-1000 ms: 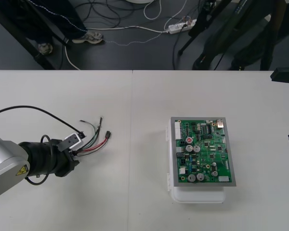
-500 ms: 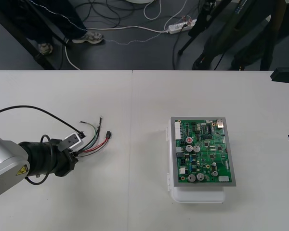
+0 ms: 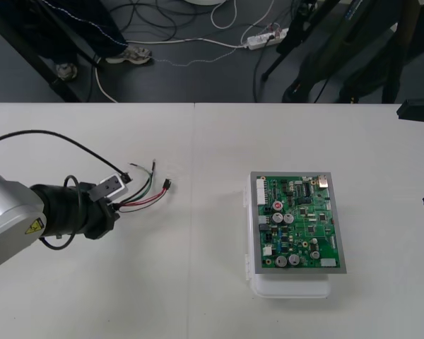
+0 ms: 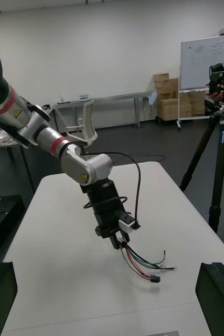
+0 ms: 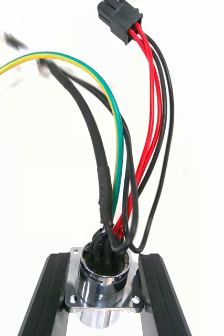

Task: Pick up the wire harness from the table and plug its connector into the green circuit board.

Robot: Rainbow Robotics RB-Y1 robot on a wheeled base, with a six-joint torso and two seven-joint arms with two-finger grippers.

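The wire harness (image 3: 145, 194) is held at its round metal socket (image 5: 102, 278), clamped between the two fingers of the left claw (image 3: 112, 208); the claw is closed on the socket's flange. The red, black and green wires run out ahead of the claw, long axis roughly toward the green circuit board (image 3: 300, 222), with the black plug (image 3: 167, 184) at the free end. The board, on its white base (image 3: 290, 286), lies well apart to the robot's right; bare table (image 3: 198, 282) lies between. The right claw (image 4: 107, 265) waits at its own side, fingers wide apart, holding nothing.
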